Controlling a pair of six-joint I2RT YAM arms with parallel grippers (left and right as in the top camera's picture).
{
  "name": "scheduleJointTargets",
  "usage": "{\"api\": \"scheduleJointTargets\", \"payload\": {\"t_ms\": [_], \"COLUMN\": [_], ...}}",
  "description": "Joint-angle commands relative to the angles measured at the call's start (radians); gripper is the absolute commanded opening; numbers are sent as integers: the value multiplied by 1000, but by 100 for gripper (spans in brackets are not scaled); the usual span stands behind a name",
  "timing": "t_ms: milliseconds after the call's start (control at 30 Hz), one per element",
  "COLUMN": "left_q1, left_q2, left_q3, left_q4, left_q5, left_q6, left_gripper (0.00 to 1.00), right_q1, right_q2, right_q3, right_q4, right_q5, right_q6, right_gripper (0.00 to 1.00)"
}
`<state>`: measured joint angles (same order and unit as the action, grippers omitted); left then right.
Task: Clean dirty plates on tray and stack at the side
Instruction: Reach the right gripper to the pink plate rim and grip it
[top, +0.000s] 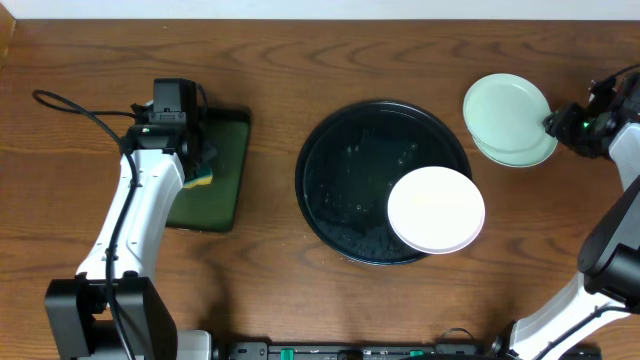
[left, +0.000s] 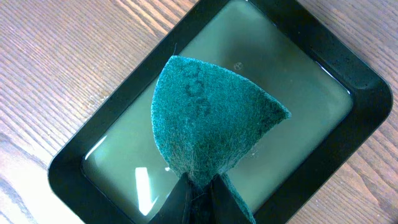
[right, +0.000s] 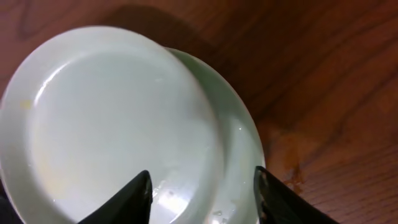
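Left gripper (left: 198, 186) is clamped on the narrow end of a green sponge (left: 211, 118). The sponge fans out above a small tray (left: 367, 93), a rectangular one with a black rim and green floor, at the left of the overhead frame.

Right gripper (right: 202, 186) has its jaws apart, one finger on each side of the near edge of the top mint plate (right: 112, 112); nothing is pinched between them. That plate lies slanted on the lower mint plate (right: 239, 143), shifted toward the upper left so the lower one shows as a crescent. Both rest on the table (top: 300, 60) in the upper right of the overhead frame, just beside the tray (top: 340, 170).

The tray sits at centre, black and glistening with droplets. A white plate (top: 436, 210) lies in its lower right part and overhangs the rim slightly.
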<state>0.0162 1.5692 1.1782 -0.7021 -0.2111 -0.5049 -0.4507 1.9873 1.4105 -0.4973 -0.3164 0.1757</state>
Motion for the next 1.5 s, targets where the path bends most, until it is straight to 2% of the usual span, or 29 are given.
{"api": "scheduleJointTargets", "payload": {"t_ms": [0, 133, 267, 300, 333, 400, 433, 567, 600, 667, 733, 833, 967, 1000, 1100, 1133, 1167, 1267, 1333, 1433, 1467], "left_q1": [3, 3, 3, 3, 3, 3, 3, 3, 3, 3, 3, 3, 3, 3, 3, 3, 3, 3, 3, 3, 3], "left_q2": [-5, -5, -5, -5, -5, -5, -5, -5, -5, -5, -5, -5, -5, -5, -5, -5, -5, -5, -5, -5, -5], "left_q3": [-3, -3, -3, -3, -3, -4, -3, -3, -3, -3, -3, -3, -3, -3, -3, -3, -3, -3, -3, -3, -3], "left_q4": [2, 4, 4, 4, 4, 4, 4, 3, 3, 3, 4, 10, 11, 11, 11, 11, 11, 11, 11, 11, 11], "left_q5": [-5, -5, -5, -5, -5, -5, -5, -5, -4, -4, 5, 30, 34, 36, 36, 36, 36, 36, 36, 36, 36], "left_q6": [-13, -13, -13, -13, -13, -13, -13, -13, -14, -14, -14, -13, -13, -13, -13, -13, -13, -13, -13, -13, -13], "left_gripper": [7, 7, 7, 8, 8, 7, 8, 8, 7, 7, 7, 8, 8, 7, 8, 8, 7, 7, 7, 7, 7], "right_q1": [4, 19, 42, 52, 61, 87, 102, 191, 217, 264, 313, 376, 447, 461, 504, 517, 531, 552, 554, 554, 554], "right_q2": [-83, -241, -361, -384, -404, -433, -444, -450, -449, -449, -449, -450, -450, -451, -450, -450, -450, -450, -450, -450, -450], "right_q3": [1, 1, 1, 1, 1, 1, 1, 1, 1, 1, 0, 0, -4, -10, -57, -83, -116, -209, -262, -320, -339], "right_q4": [-16, -93, -177, -200, -226, -285, -315, -468, -517, -600, -671, -735, -810, -819, -806, -789, -765, -708, -681, -645, -636], "right_q5": [-33, -20, 80, 109, 129, 135, 123, 29, 18, 28, 101, 284, 417, 430, 415, 396, 371, 328, 303, 274, 259], "right_q6": [11, 11, 11, 11, 11, 10, 10, -24, -23, -19, 1, 134, 316, 362, 477, 497, 498, 499, 501, 502, 509], "right_gripper": [52, 52, 51, 49, 43, 41, 45, 72, 72, 66, 65, 66, 67, 70, 93, 95, 94, 76, 75, 79, 74]}}
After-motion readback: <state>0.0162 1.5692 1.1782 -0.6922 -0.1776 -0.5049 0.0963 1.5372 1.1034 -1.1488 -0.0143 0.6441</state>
